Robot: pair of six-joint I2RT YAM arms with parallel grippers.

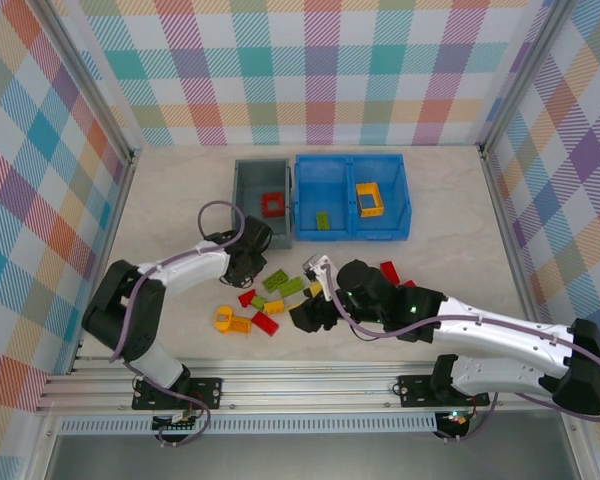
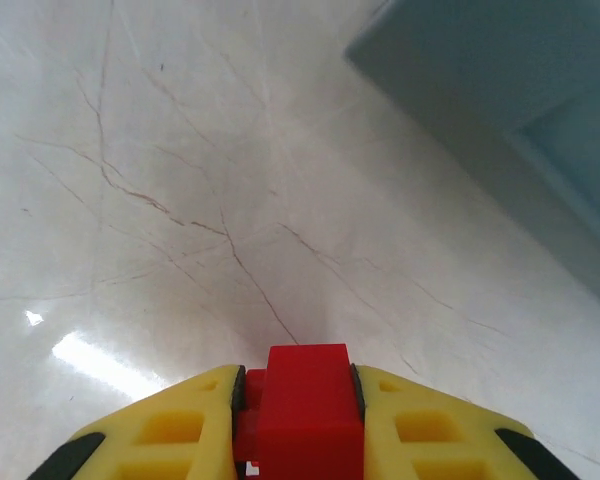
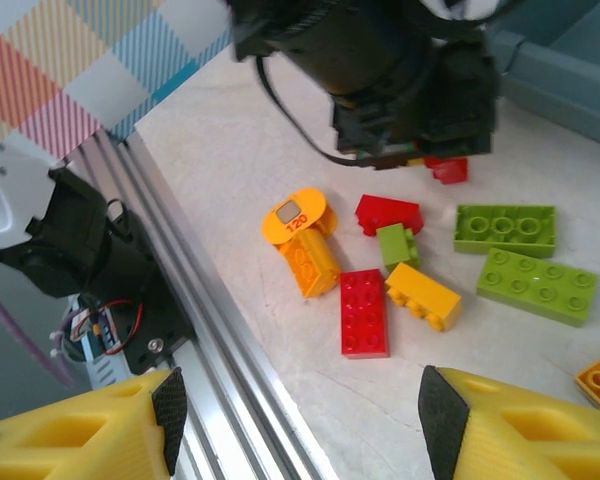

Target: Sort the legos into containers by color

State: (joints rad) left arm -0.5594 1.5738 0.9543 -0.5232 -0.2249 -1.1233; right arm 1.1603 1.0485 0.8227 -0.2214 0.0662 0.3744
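My left gripper (image 2: 298, 388) is shut on a red lego (image 2: 305, 410), held low over the bare table beside the grey container (image 2: 520, 90). From above, the left gripper (image 1: 248, 256) sits just in front of the grey container (image 1: 242, 200), which holds a red frame (image 1: 272, 205). The blue container (image 1: 352, 232) holds a green lego (image 1: 323, 220) on the left and an orange frame (image 1: 369, 198) on the right. My right gripper (image 3: 302, 410) is open over the middle of the table, short of a red plate (image 3: 364, 312) and a yellow brick (image 3: 423, 296). From above, the right gripper (image 1: 313, 316) is beside the pile.
Loose legos (image 1: 270, 295) lie mid-table: green plates (image 3: 505, 230), a small green brick (image 3: 398, 245), a red piece (image 3: 388, 213), an orange brick with a round disc (image 3: 302, 240). The aluminium rail (image 3: 210, 330) runs along the near edge. Checked walls enclose the table.
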